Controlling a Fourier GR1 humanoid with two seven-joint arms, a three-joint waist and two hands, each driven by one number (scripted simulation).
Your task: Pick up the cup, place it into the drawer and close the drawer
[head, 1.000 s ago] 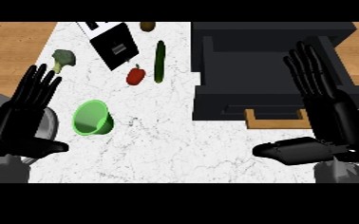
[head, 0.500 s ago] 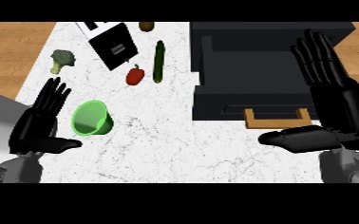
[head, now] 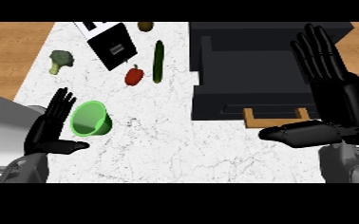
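A green cup (head: 91, 119) lies on the white marble counter (head: 168, 142) at the lower left, its mouth facing up and left. My left hand (head: 51, 129) stands open just left of the cup, fingers straight up, thumb pointing toward it, with a small gap between them. The open black drawer (head: 256, 71) fills the upper right, with a wooden handle (head: 277, 118) at its front edge. My right hand (head: 326, 99) is open over the drawer's right side, fingers straight up and thumb stretched left near the handle.
A broccoli floret (head: 60, 60), a black box (head: 112, 46), a red pepper (head: 134, 75), a green cucumber (head: 158, 60) and a brown round item (head: 145, 26) lie on the far half of the counter. Wooden surface (head: 21, 47) borders the counter at left.
My left hand has moved down and right, ending close beside the cup. My right hand has shifted slightly right. The cup has not moved.
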